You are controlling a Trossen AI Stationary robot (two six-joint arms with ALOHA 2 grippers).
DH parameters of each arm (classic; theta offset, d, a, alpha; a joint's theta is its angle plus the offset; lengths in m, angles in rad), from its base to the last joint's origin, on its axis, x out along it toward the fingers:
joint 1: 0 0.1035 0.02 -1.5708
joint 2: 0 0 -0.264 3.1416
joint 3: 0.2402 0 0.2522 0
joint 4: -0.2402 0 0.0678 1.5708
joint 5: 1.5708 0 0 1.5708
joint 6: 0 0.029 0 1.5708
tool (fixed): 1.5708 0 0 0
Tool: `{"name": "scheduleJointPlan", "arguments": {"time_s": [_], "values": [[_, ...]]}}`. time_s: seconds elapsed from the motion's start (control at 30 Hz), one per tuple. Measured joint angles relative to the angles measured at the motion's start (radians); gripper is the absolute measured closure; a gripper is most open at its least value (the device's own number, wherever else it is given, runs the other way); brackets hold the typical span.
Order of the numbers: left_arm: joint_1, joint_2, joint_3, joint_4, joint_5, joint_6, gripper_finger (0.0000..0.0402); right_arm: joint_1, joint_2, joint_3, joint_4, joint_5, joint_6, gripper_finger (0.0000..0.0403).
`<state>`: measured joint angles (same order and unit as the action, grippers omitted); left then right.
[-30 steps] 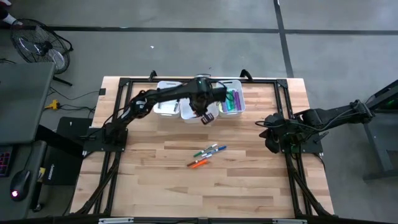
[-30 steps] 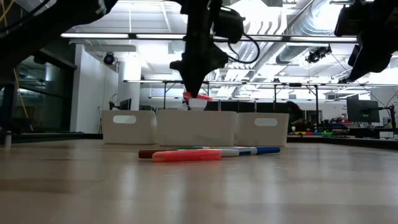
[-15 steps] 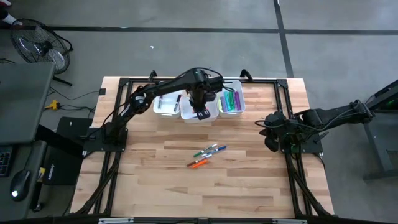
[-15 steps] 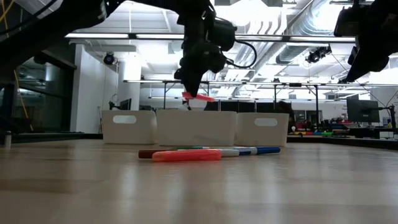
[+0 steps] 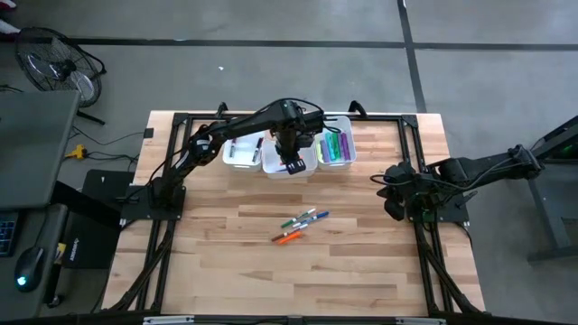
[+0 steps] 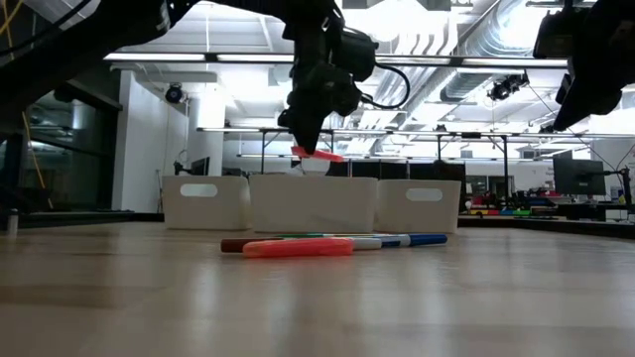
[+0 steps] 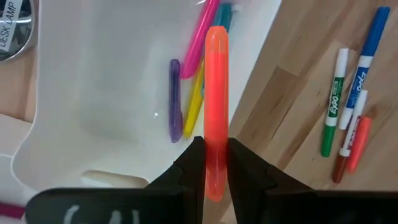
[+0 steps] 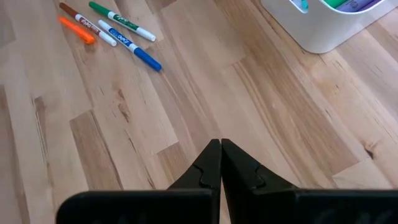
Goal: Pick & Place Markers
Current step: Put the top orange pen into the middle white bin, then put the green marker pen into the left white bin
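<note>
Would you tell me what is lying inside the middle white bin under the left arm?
In the middle bin lie a purple marker, a yellow one and a pink one. The orange marker held above by the left end effector covers part of them.

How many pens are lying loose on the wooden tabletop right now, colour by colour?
Green marker: 1
Blue marker: 1
Brown marker: 1
Orange marker: 1
Total: 4
Not counted: the red-orange marker held in the left arm's jaws.
</note>
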<state>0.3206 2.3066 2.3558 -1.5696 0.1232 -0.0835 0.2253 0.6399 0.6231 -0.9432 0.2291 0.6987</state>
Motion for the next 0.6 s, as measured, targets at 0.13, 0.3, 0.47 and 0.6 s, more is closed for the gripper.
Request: {"name": "scheduleJointPlan", "arguments": {"time_s": [0.13, 0.3, 0.47, 0.6], "values": [[0.0, 0.0, 0.0, 0.0, -0.037, -0.025, 0.0337, 0.0, 0.0, 0.0, 0.0, -0.01, 0.003, 0.0402], [0.0, 0.0, 0.0, 0.0, -0.05, -0.026, 0.0293, 0.0, 0.0, 0.0, 0.0, -0.039, 0.003, 0.0402], [0.0, 0.0, 0.0, 0.0, -0.047, -0.036, 0.0271, 0.0, 0.0, 0.0, 0.0, -0.057, 0.002, 0.0402], [0.0, 0.0, 0.0, 0.0, -0.046, -0.065, 0.0268, 0.0, 0.0, 0.0, 0.0, -0.084, 0.0, 0.0402]]}}
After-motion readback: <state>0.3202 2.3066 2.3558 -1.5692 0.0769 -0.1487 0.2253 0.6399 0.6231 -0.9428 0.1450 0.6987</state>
